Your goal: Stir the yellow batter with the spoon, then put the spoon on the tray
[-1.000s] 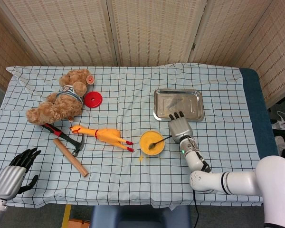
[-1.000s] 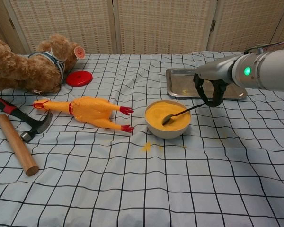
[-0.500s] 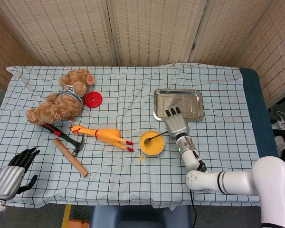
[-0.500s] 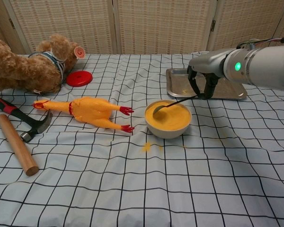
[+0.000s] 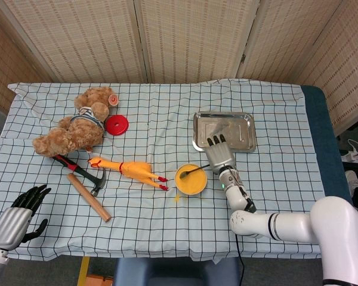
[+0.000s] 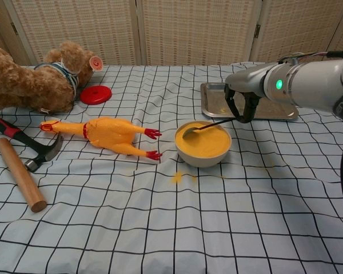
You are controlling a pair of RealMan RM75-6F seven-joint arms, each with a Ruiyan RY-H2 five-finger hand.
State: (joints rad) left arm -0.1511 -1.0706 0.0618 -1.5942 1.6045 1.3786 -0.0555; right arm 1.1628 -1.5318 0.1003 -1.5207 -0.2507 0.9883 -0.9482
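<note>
One bowl (image 5: 190,180), spoon (image 5: 193,172), tray (image 5: 224,131), hammer (image 5: 83,185).

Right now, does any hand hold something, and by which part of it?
The right hand holds the spoon by the end of its handle. The left hand holds nothing.

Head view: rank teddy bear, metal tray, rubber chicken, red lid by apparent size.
1. teddy bear, largest.
2. metal tray and rubber chicken: too close to call. The chicken is longer but thin; the tray is broader and probably covers more area.
3. red lid, clearly smallest.
</note>
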